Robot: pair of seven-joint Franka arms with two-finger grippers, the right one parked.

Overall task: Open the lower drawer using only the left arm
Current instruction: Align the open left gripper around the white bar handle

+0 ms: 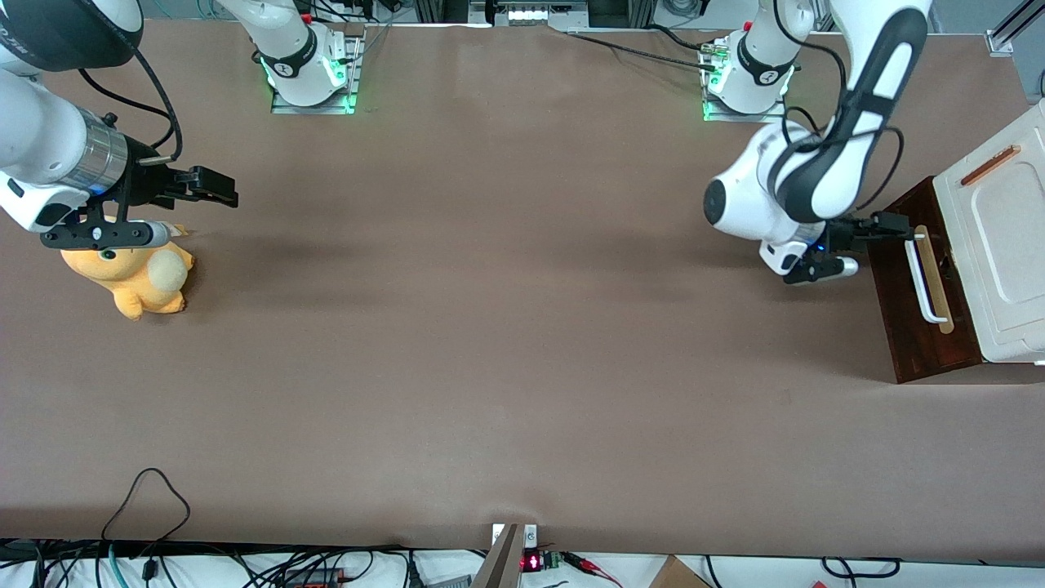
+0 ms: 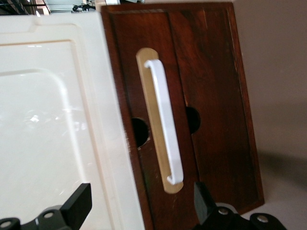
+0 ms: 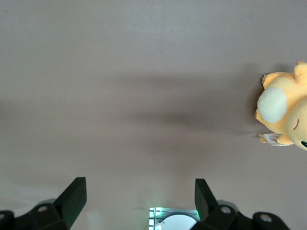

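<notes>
Front view: left arm's gripper (image 1: pixel 896 225), jaws open, hovers near drawer (image 1: pixel 918 314) handle (image 1: pixel 924 278), w/ risk of closing off-center & slipping off.

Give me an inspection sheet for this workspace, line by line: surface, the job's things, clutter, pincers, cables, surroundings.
Surface: brown table, bare in the middle.
Job's things: lower drawer, dark wood front with finger hole, below the upper drawer with white bar handle, under a cream-white cabinet top at the working arm's end.
Clutter: orange plush toy at the parked arm's end.
Pincers: left arm's pincer open, in front of the upper drawer at the handle's end farther from the front camera; no contact visible.
Cables: black cable looping along the left arm; another loop on the table's near edge.
Surroundings: wires and electronics below that edge.
</notes>
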